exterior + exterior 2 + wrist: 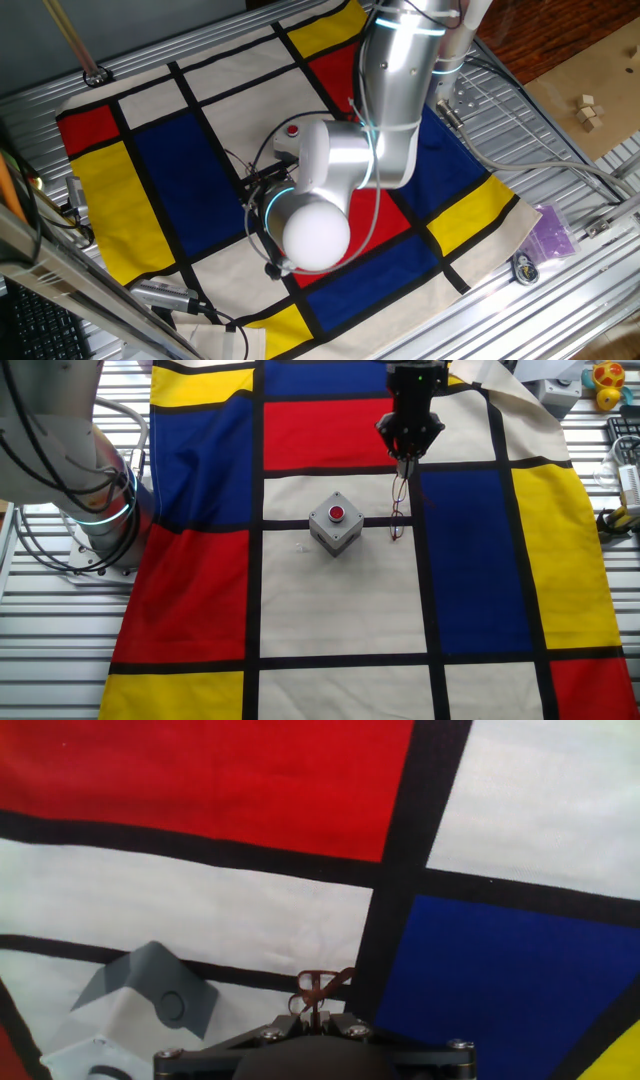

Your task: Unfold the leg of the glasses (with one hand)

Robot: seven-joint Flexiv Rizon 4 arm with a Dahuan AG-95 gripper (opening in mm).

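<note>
In the other fixed view my gripper [403, 458] points down over the checked cloth, just right of the grey button box. The thin brownish wire glasses [397, 510] hang from it, their lower end at or close to the cloth by the black stripe. In the hand view the fingers [288, 1024] are closed on a thin dark leg [319, 1004], with the wire frame [322, 984] just beyond the tips. In the one fixed view the arm only partly hides the glasses and the gripper.
A grey box with a red button [335, 520] stands on the white square just left of the glasses; it also shows in the hand view [150, 990]. The robot base [90, 510] is at the left. A purple bag [553, 232] lies off the cloth.
</note>
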